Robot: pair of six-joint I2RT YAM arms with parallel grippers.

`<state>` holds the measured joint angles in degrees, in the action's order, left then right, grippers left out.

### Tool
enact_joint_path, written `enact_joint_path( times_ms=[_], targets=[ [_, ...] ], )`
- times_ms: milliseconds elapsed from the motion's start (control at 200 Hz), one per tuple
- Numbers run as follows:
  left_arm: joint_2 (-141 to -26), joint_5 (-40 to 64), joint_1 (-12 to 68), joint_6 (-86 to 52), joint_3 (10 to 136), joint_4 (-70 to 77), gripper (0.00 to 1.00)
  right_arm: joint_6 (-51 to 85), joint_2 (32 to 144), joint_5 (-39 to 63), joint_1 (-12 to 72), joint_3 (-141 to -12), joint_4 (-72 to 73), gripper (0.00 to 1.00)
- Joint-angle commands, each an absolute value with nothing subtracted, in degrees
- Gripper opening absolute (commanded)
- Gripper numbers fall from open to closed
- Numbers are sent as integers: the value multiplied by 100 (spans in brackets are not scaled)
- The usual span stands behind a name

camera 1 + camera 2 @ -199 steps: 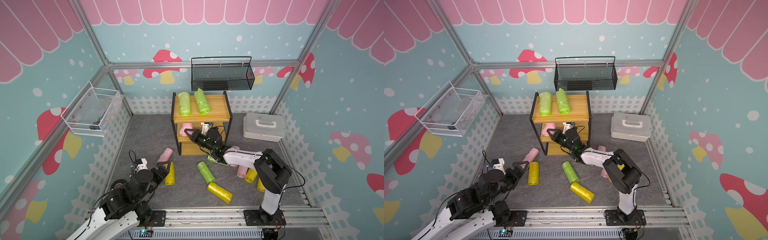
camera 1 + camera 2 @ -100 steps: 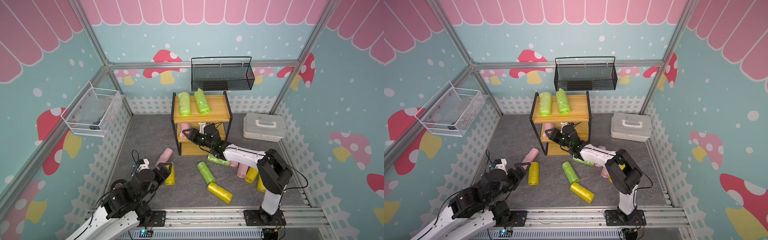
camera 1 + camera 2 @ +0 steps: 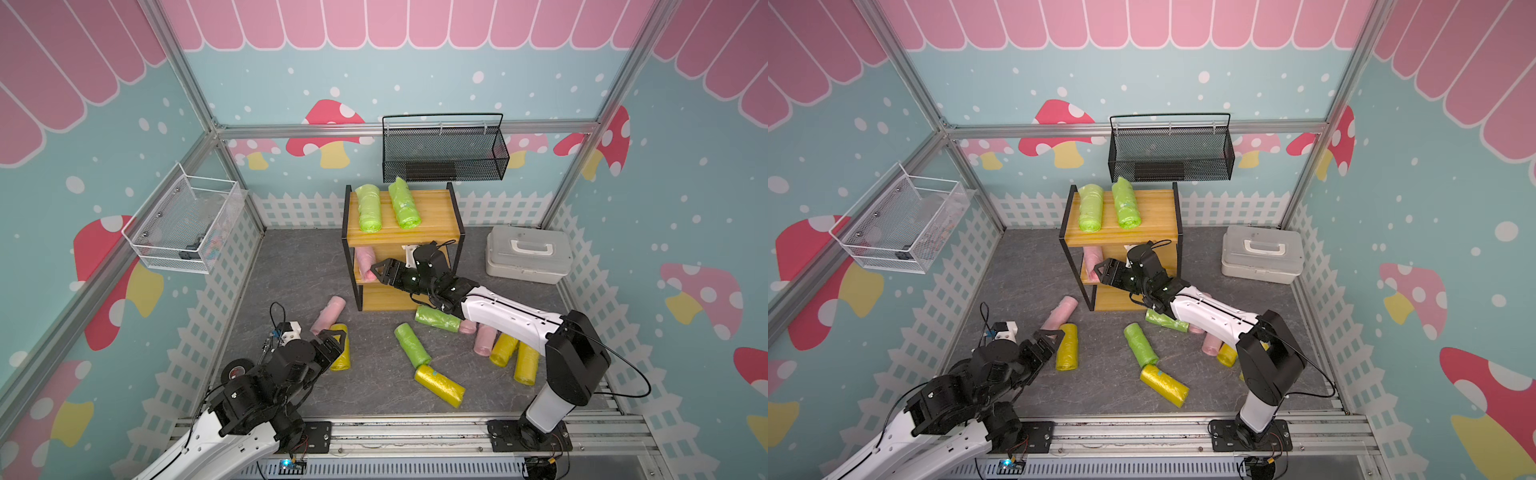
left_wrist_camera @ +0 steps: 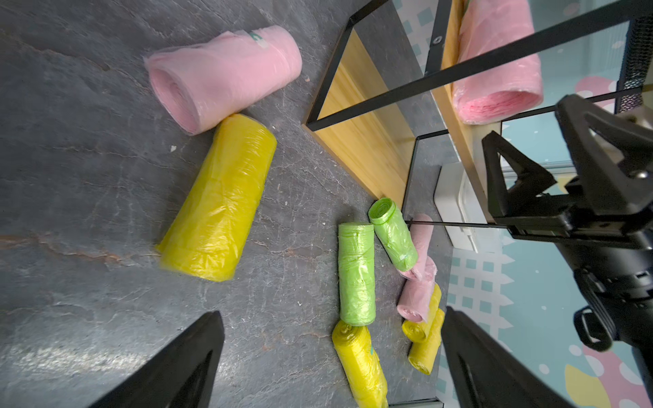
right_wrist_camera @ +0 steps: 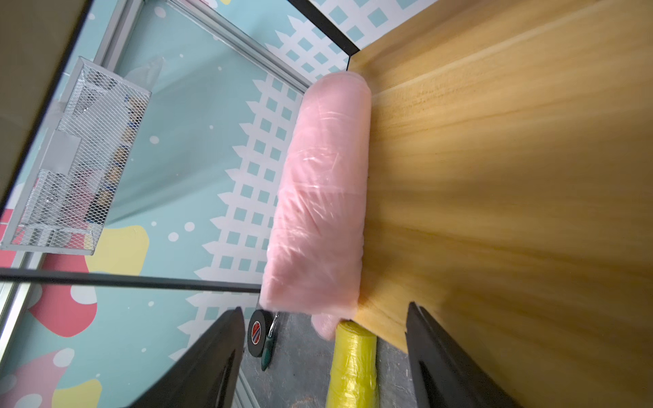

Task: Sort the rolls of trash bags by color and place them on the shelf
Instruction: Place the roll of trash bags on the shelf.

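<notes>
My right pincer (image 3: 380, 269) stands open and empty, with the soft pink roll (image 3: 365, 262) just at its nine o'clock, lying on the middle wooden board of the shelf (image 3: 432, 216). The right arm stretches long and low. My left pincer (image 3: 336, 338) gapes wide just beside a crinkly yellow roll (image 3: 341, 359)

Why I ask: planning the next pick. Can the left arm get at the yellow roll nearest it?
Probably yes. The open left gripper hovers right by that yellow roll, with nothing lying over it; a pink roll only touches its far end.
</notes>
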<state>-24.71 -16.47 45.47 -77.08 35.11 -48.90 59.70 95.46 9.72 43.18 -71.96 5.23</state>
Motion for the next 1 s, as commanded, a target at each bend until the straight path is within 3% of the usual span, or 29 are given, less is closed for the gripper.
enact_joint_path(
  times_ms=[0, 215, 405, 695, 996],
  targets=[
    [-2624, -1595, 4395, -7370, 3480, -5161, 99, 5601, 9244, 943, 4306, -7013, 139, 75],
    [-3460, -346, 3647, -6700, 3484, -4920, 99, 5294, 8942, 863, 4518, -6741, -211, 77],
    [-3726, -156, 3195, -6329, 3647, -4914, 99, 5231, 8665, 662, 4694, -6382, -322, 77],
    [-4503, 762, 1764, -5318, 3716, -4721, 96, 4761, 7830, 105, 5107, -5887, -945, 77],
    [-5811, 899, 1502, -4596, 3968, -4066, 88, 4414, 7000, -493, 5600, -5427, -1845, 78]
  ],
)
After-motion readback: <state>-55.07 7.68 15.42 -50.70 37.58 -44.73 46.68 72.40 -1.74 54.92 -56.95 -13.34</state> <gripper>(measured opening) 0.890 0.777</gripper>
